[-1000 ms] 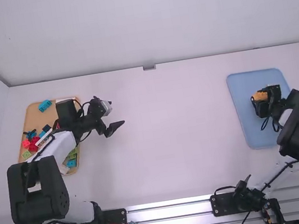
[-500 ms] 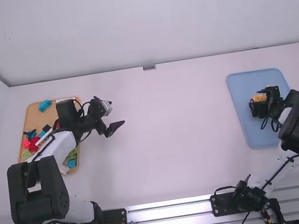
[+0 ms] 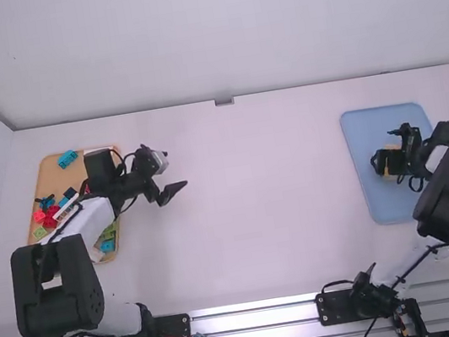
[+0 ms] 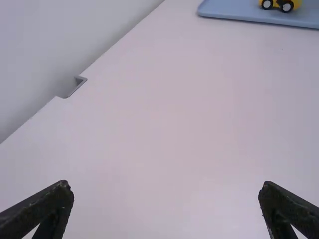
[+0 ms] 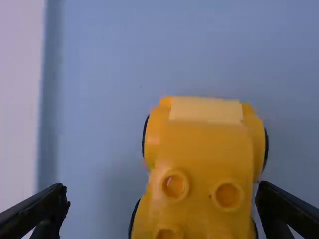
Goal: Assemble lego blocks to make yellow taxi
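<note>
White table [image 3: 255,198], plain pale walls [image 3: 212,34] behind and at the left, grey bracket [image 3: 223,101] at the middle of the table's far edge, metal rails [image 3: 257,317] along the near edge. Count: 2 arms, 2 trays, 1 taxi. Orange tray [image 3: 47,172] sits at the left with loose blocks [image 3: 67,159] in teal, dark blue, red, green and white; left arm covers part of it, so can't give a block total. Blue tray [image 3: 358,156] is at the right, taxi [image 5: 204,149] in it, yellow-orange, upright on its wheels. Left wrist view gives 2 wheels [image 4: 286,6] on 1 side; right wrist view gives 2 clear studs [image 5: 175,184] plus part of a 3rd. Long axis runs roughly parallel to the blue tray's long sides, near to far, with the paler strip [image 5: 206,110] toward the far end. Can't tell front from back. Right gripper [image 3: 388,157] is spread around the taxi, 1 finger each side, left-side one apart from it; contact on the other, can't tell. Left gripper [image 3: 174,169] is spread wide over the table, just beside the orange tray.
</note>
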Controlling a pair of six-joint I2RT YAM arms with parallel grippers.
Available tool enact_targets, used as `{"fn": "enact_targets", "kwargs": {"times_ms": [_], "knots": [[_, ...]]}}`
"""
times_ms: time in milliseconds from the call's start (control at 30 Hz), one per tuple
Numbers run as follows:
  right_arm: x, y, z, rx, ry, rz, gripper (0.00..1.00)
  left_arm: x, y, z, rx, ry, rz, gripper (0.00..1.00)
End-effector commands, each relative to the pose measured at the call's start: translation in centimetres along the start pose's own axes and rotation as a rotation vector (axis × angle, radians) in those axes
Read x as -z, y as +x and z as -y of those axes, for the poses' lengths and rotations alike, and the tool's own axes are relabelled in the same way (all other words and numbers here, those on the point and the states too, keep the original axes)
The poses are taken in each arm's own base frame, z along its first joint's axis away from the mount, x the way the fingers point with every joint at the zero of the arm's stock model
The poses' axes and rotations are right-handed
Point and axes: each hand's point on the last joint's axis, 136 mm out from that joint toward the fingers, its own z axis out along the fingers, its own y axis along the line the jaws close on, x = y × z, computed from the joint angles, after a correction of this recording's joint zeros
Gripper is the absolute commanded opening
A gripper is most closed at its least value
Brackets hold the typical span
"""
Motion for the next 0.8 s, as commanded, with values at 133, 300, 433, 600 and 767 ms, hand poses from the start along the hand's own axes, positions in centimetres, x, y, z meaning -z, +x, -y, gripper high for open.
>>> {"fn": "enact_targets", "kwargs": {"times_ms": [133,300,433,600,767], "knots": [[5.6,-5.3,-1.2,-0.094,0.202,-0.009,0.99,0.1,-0.4,-3.1,0.340,-0.165,-0.025,0.99],[7.5,-6.9,-4.8,-0.069,0.284,-0.043,0.99,-0.2,-0.3,-4.4,0.407,-0.338,-0.155,0.99],[8.6,-7.4,-6.8,-0.080,0.384,-0.058,0.99,0.0,-1.3,-4.2,0.468,-0.396,-0.225,0.99],[9.1,-8.4,-10.5,-0.043,0.445,-0.052,0.99,0.5,-2.4,-3.2,0.468,-0.420,-0.339,0.99],[8.8,-8.8,-13.5,0.047,0.397,-0.023,0.96,1.7,-2.3,-3.8,0.479,-0.469,-0.337,0.96]]}}
